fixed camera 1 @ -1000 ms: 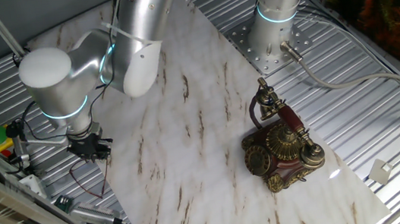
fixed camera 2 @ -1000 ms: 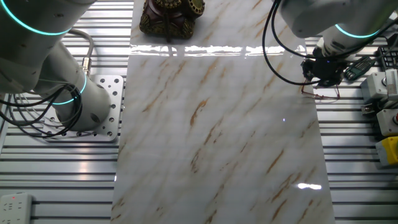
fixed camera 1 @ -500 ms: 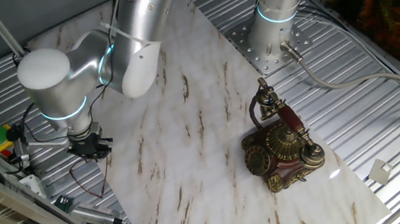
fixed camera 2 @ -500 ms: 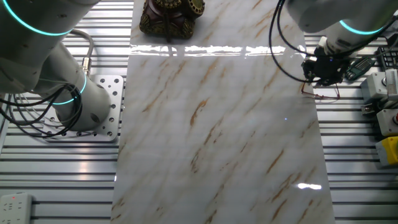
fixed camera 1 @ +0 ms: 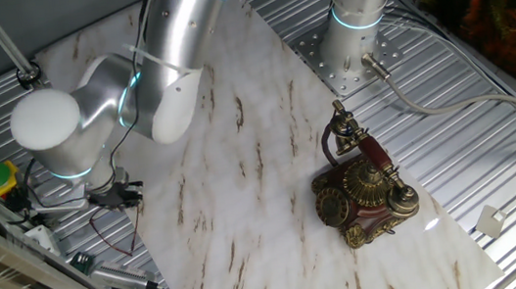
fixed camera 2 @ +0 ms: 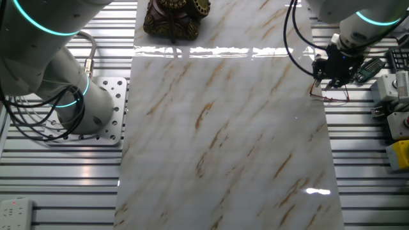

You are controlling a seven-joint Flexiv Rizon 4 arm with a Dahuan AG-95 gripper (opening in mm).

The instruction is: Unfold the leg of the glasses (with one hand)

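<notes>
Since the earlier frames the arm's elbow has swung outward toward the table edge, while the hand [fixed camera 1: 114, 194] has only turned a little, staying slightly off the marble slab [fixed camera 2: 223, 128], over the glasses [fixed camera 1: 111, 232], which lie on the ribbed metal at the slab's edge, far from the antique telephone [fixed camera 1: 362, 191]. Whether the black fingers are spread or pressed together I cannot tell; they are too small and dark. To do this well, I judge one finger should hook only the thin folded leg and sweep gently outward, lest the frame skid.
</notes>
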